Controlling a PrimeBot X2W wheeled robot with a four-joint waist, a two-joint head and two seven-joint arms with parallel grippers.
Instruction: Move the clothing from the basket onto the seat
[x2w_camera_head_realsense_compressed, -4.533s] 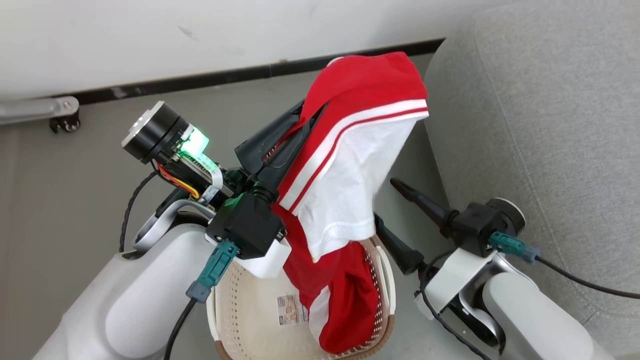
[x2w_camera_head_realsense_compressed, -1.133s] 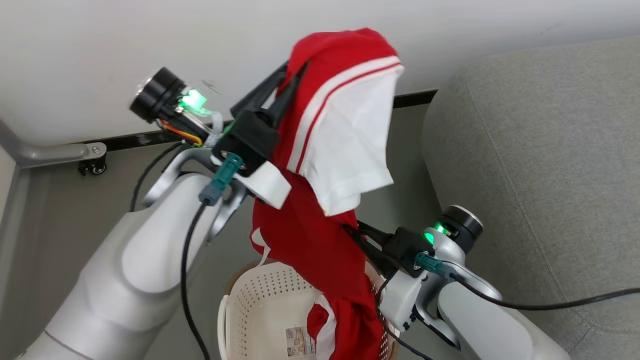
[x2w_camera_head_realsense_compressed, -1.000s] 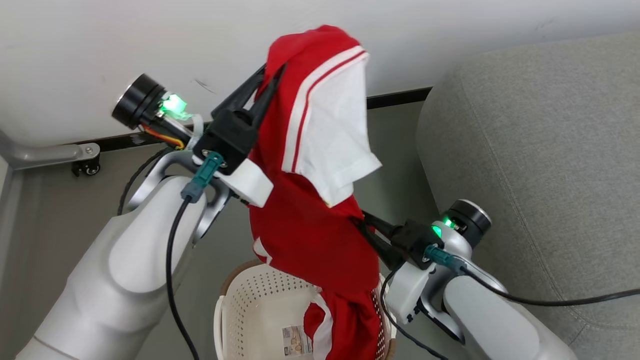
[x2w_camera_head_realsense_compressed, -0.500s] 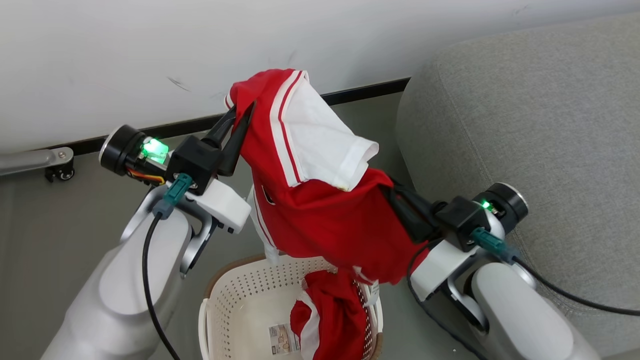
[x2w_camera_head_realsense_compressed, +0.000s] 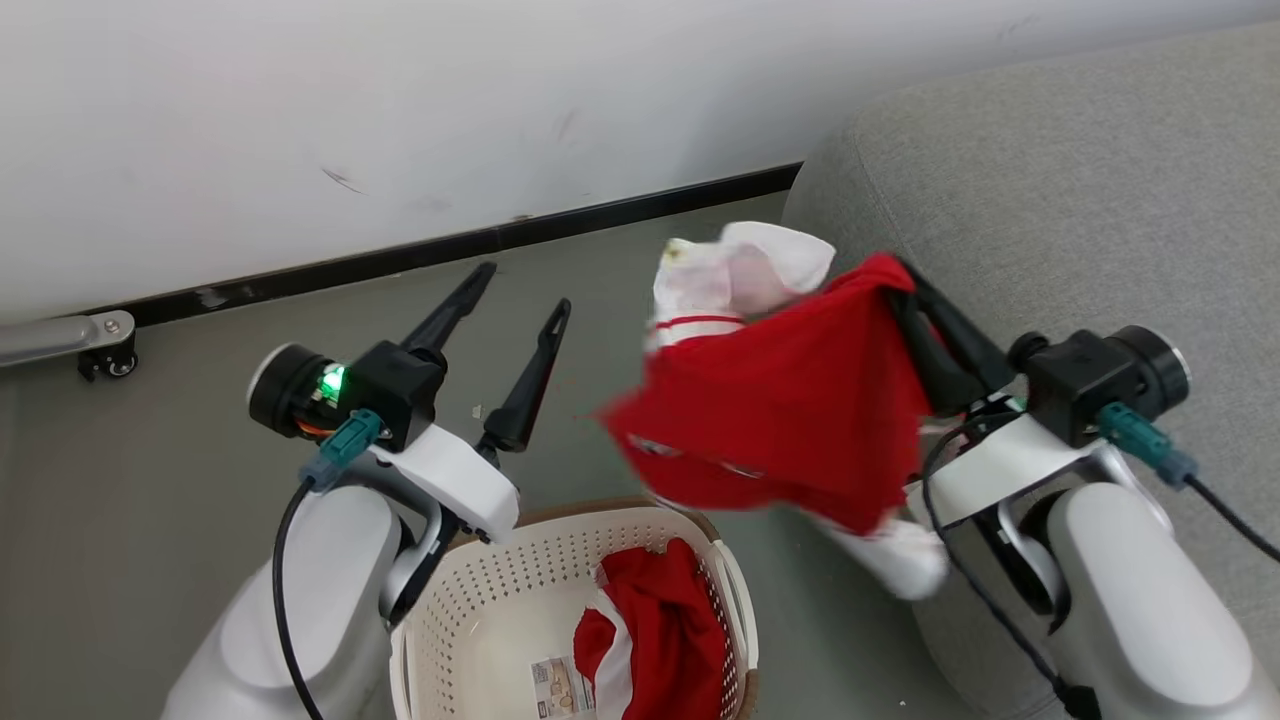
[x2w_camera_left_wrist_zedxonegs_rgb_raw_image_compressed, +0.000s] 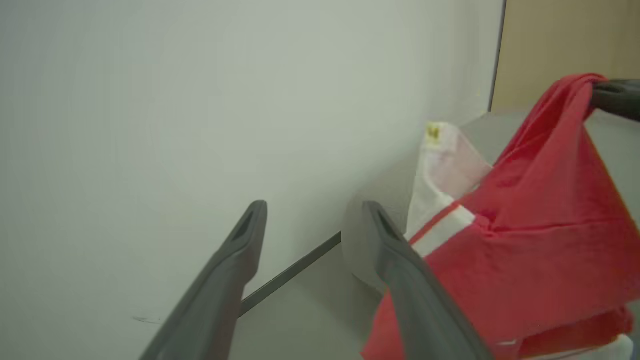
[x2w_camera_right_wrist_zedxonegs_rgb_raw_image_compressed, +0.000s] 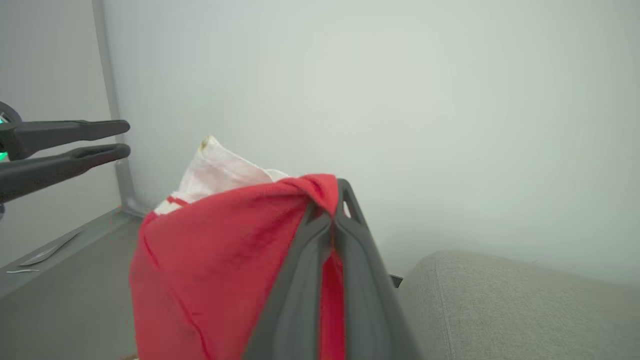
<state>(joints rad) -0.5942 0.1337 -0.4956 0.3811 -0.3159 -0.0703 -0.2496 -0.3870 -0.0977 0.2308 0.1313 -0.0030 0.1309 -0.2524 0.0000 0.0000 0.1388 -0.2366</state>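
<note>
**Passing the red garment to the right arm alone**

We now hold the bright red soft-fabric sports garment (x2w_camera_head_realsense_compressed: 790, 420), with its white panel and striped trim, in our right fingers (x2w_camera_head_realsense_compressed: 950, 340) only. They are pinched tight on a bunched fold at its top edge. The cloth hangs from them in the air above the grey floor (x2w_camera_head_realsense_compressed: 150, 480), just beside the rounded corner of the large grey woven-fabric sofa seat (x2w_camera_head_realsense_compressed: 1050, 200), not yet resting on it.

Half a second ago our left fingers (x2w_camera_head_realsense_compressed: 528, 385) also clamped this garment, stretching it between both arms. They have since let go and now stand spread wide and empty, apart from the cloth. The garment looks blurred in the head view, so we judge it is swinging after the release.

Below us, the cream-white perforated plastic laundry basket (x2w_camera_head_realsense_compressed: 480, 570) with a brown rim band holds a second red-and-white garment (x2w_camera_head_realsense_compressed: 650, 620), crumpled against its right wall.

We judge the task is partway done. The right arm must carry its load over the seat and release it, and the left arm is free to fetch the one left in the basket.
</note>
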